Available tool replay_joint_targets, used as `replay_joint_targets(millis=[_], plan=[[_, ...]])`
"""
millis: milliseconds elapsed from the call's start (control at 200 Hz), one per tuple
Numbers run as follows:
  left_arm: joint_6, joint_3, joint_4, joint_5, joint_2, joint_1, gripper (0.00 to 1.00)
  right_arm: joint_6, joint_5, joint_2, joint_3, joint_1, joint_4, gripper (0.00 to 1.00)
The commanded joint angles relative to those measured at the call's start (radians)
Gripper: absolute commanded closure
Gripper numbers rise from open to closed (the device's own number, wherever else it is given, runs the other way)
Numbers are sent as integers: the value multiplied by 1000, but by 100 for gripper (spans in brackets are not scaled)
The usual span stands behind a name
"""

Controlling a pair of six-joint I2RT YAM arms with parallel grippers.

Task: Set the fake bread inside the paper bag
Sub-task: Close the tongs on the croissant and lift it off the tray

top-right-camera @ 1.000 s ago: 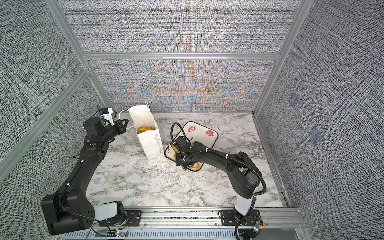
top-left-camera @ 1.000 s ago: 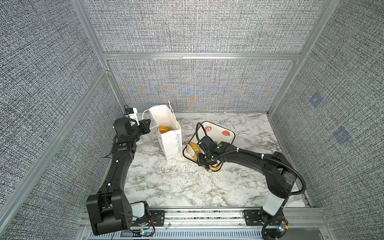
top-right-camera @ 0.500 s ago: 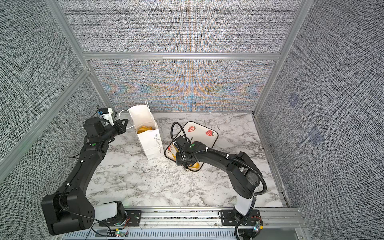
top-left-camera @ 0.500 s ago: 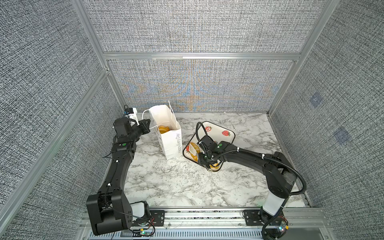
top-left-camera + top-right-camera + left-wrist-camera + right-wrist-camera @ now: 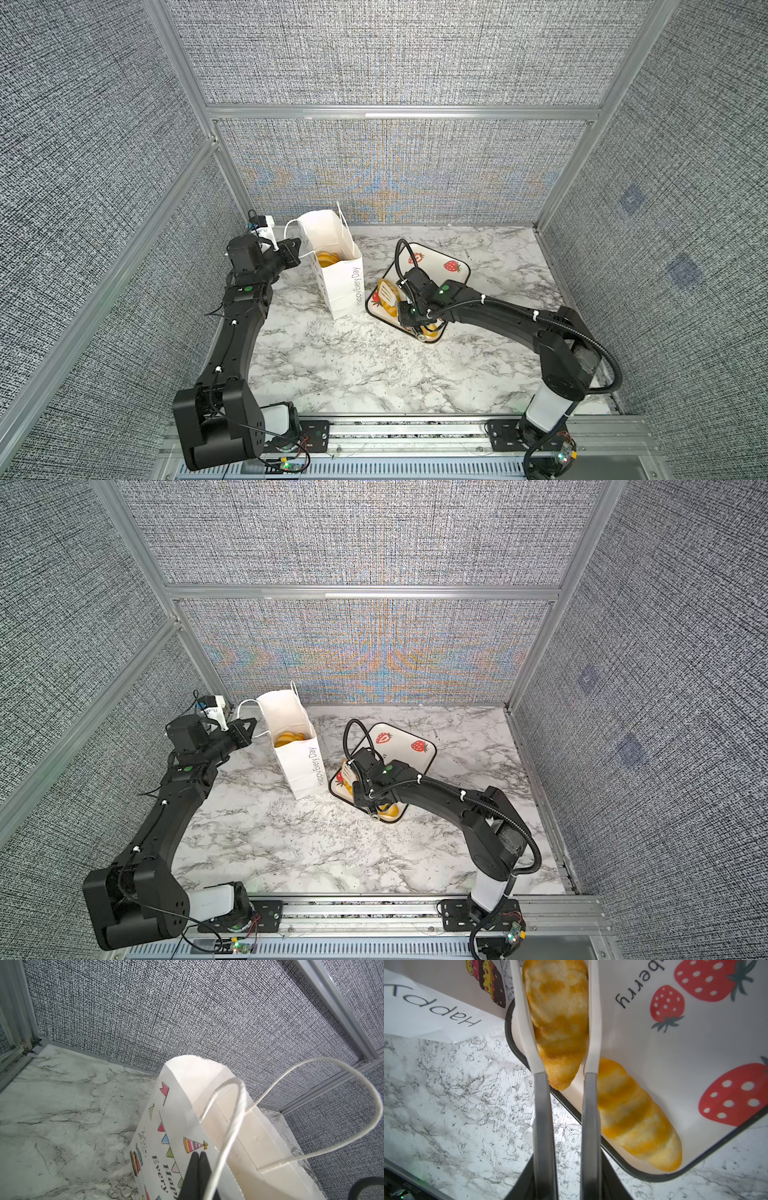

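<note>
The right gripper's (image 5: pixel 553 968) fingers clamp a striped toy loaf (image 5: pixel 558 1022) just inside the tray's (image 5: pixel 566 1105) black rim. The left gripper's (image 5: pixel 198 1155) fingers sit together beside the paper bag's (image 5: pixel 176 1105) cord (image 5: pixel 240 1097).

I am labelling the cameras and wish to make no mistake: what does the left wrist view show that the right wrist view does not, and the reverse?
Only the left wrist view: the open mouth of the paper bag, its cord handles, party-hat pictures and the shut left claw. Only the right wrist view: tongs flanking one bread roll, a second loaf, the strawberry tray. Both: the bag's lettering and the marble table.
</note>
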Motion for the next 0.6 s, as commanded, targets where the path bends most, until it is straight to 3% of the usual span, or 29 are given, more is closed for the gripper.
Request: replay_joint_targets(millis=[0, 595], plan=[[0, -3, 23, 11, 3, 0, 100, -6, 33, -23, 9, -7, 4, 67], [-1, -3, 22, 12, 4, 0, 100, -45, 123, -217, -8, -42, 52, 72]])
